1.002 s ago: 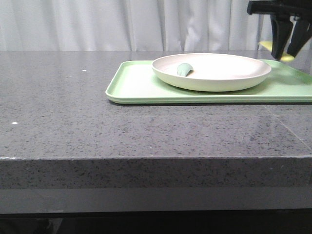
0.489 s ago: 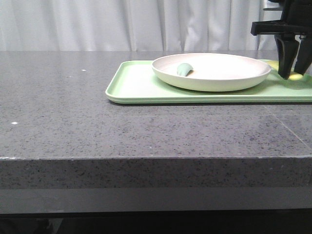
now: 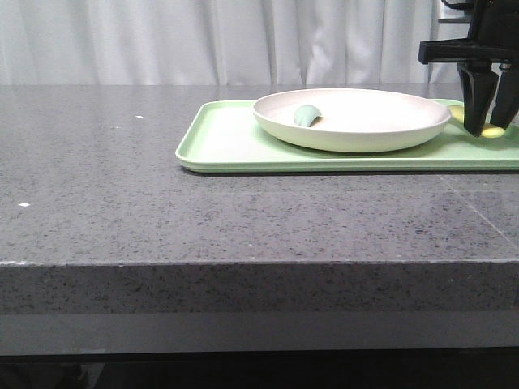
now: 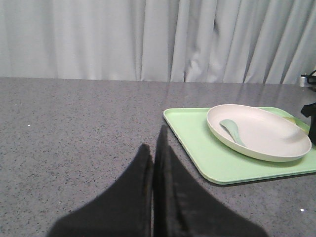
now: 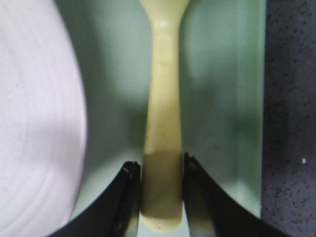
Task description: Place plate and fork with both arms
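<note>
Here the right end effector [image 5: 160, 197] pinches the fork [image 5: 162, 128] beside the plate [image 5: 34, 123]; left end effector [image 4: 154, 163] pressed together

fork [image 5: 162, 133]: smooth yellow plastic | plate [image 3: 352, 118]: matte cream | tray [image 3: 227, 142]: smooth green | table [image 3: 162, 219]: speckled grey stone

front view low, level with table edge; left wrist view wider, sharing tray [image 3: 235, 142] (right wrist close-up).

text: none legible | labels: none | brands: none | numbers: none | signs: none
</note>
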Tool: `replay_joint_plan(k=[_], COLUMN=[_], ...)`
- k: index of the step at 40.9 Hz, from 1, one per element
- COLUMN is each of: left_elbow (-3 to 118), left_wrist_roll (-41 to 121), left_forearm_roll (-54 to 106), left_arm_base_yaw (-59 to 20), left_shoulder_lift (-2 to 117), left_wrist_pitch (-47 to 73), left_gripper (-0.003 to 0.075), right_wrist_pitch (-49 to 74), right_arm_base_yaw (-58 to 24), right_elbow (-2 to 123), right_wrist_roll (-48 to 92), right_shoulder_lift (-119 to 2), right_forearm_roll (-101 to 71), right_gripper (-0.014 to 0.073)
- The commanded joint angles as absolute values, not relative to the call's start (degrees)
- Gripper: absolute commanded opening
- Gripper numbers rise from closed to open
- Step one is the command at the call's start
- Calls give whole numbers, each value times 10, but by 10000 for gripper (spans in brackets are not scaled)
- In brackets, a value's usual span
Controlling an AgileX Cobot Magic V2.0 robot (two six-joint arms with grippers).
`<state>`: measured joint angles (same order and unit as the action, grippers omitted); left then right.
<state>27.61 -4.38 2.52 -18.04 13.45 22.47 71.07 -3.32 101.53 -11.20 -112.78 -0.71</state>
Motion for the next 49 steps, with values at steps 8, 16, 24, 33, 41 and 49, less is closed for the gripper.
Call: replay_joint_plan(k=[8, 16, 24, 33, 41, 49], left_elbow=[290, 290, 290, 290, 290, 290], left_wrist_roll=[-48, -48, -48, -48, -48, -48], left_forearm_roll=[26, 26, 26, 26, 26, 26], left_arm_base_yaw=[-181, -181, -181, -181, -181, -181], left_shoulder_lift=[140, 140, 140, 140, 140, 140], left_wrist_pitch=[173, 173, 173, 173, 173, 173], left_gripper=[-18, -18, -18, -18, -18, -18], right_wrist_pitch=[765, 760, 754, 731, 703, 610], right_arm_base_yaw=[-29, -29, -29, -29, -35, -45], right_elbow=[1028, 1030, 1030, 1030, 1013, 887], right_wrist_roll=[-106, -104, -101, -100, -91, -86], right_shoulder_lift=[-1093, -1065, -1006, -947, -891, -774], right_forearm_roll=[19, 21, 21, 21, 21, 21], right_gripper=[400, 433, 262, -22, -71, -70])
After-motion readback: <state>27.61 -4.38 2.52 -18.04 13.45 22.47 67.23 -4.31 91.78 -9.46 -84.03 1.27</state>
